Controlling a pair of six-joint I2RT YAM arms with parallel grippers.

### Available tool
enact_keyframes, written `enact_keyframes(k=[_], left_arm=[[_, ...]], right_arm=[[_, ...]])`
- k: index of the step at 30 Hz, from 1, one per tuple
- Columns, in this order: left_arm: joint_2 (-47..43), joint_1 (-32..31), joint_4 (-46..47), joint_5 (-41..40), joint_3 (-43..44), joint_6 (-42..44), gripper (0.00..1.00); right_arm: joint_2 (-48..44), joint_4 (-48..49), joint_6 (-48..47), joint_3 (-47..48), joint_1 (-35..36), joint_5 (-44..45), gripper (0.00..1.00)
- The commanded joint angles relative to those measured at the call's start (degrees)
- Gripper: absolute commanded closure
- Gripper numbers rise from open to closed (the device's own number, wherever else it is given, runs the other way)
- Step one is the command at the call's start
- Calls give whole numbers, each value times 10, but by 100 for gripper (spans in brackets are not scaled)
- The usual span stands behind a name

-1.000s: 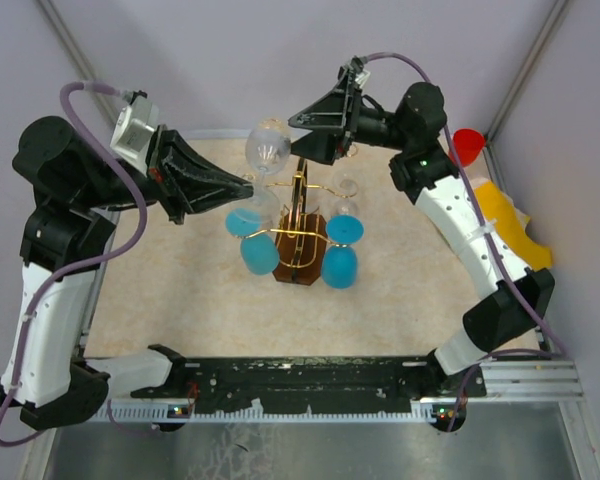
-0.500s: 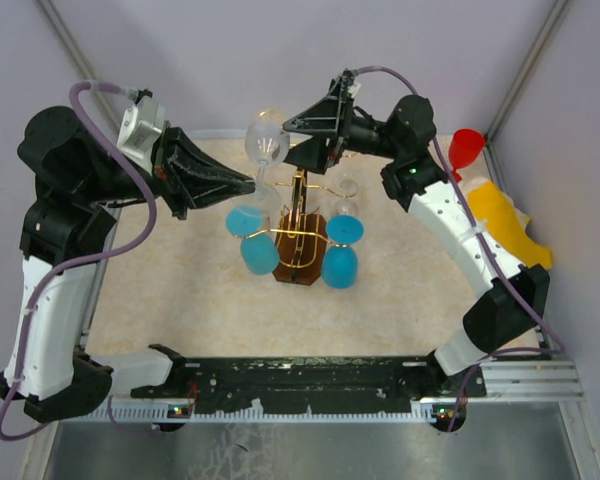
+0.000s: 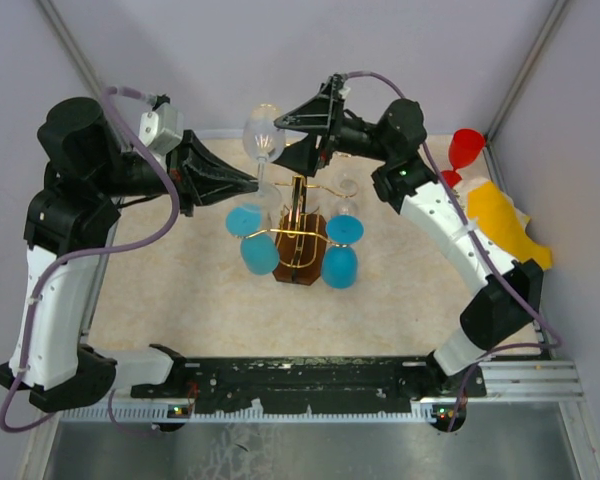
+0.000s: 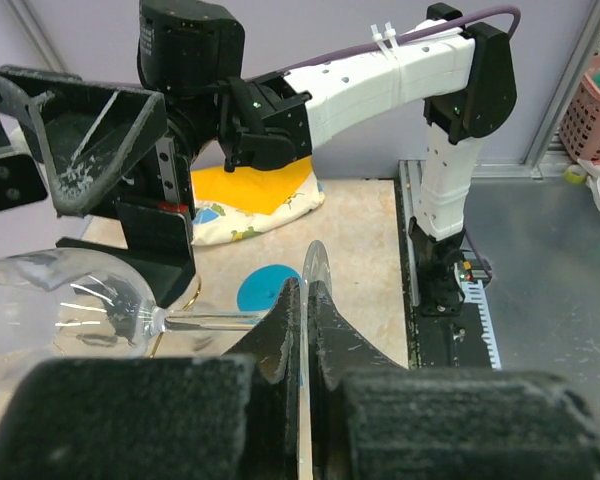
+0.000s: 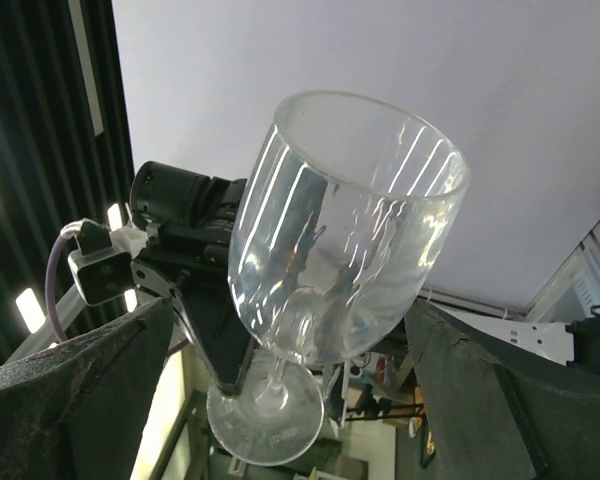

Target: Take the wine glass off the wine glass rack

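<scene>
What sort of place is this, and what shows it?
Probably a robotics lab test cell: left arm and right arm bolted at a table edge, plain walls around, a wine glass rack staged between them.

no legible text, labels or signs

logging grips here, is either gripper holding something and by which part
The left gripper is shut on the clear wine glass, pinching its foot at the bottom of the stem. The right gripper is open around the bowl, not gripping.
</scene>
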Motion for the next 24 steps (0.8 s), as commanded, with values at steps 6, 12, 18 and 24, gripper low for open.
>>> enact_keyframes(k=[6,12,18,24], left_arm=[[-1,-3,-5,29,-9,62,100],[-3,-2,-17,19,-10,80,100],[-2,-2,-22,12,-14,93,100],[0,-3,-21,4,-16,98,100]], right_arm=[[44,49,30,63,36,5,2],[50,53,33,75,36,6,13],[50,44,28,70,37,5,23],[50,41,24,66,37,8,31]])
